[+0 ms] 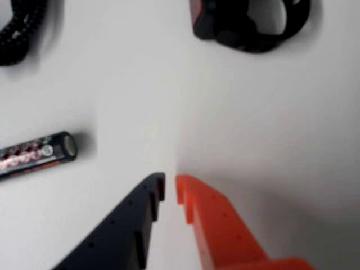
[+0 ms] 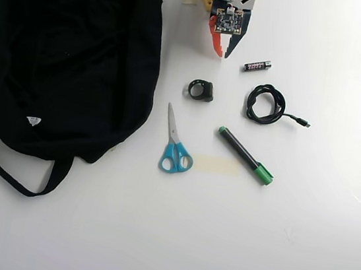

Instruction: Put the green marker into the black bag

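Note:
The green marker [image 2: 244, 155] lies flat on the white table, right of centre in the overhead view, its green cap pointing to the lower right. It does not show in the wrist view. The black bag [image 2: 64, 60] fills the upper left of the overhead view, its strap trailing toward the bottom left. My gripper [image 2: 222, 52] hangs at the top centre, well above the marker and just right of the bag. In the wrist view the gripper [image 1: 170, 185] has its black and orange fingers nearly together, shut with nothing between them.
A small black battery [image 2: 257, 66] lies just right of the gripper, also seen as the battery [image 1: 39, 153] in the wrist view. A black clip-like object [image 2: 201, 90], a coiled black cable [image 2: 266, 104], blue-handled scissors [image 2: 175, 144] and a beige tape strip [image 2: 216, 165] surround the marker.

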Robot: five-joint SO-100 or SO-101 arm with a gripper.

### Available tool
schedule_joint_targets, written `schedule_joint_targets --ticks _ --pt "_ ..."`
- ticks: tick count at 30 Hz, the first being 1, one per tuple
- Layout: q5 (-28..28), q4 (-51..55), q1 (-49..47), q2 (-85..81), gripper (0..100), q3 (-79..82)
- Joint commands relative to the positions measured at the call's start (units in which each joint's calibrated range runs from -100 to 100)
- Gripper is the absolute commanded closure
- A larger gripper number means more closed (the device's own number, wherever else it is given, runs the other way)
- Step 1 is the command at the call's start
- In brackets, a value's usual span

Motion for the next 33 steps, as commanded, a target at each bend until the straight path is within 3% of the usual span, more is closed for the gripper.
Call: schedule_joint_targets --ticks 1,25,33 --pt "-0.13 1.2 0.16 -0.66 98 1.33" --pt "-0.6 0.0 -0.37 -0.5 98 1.33" --pt "-0.65 -11.29 -1.04 1.99 98 0.61"
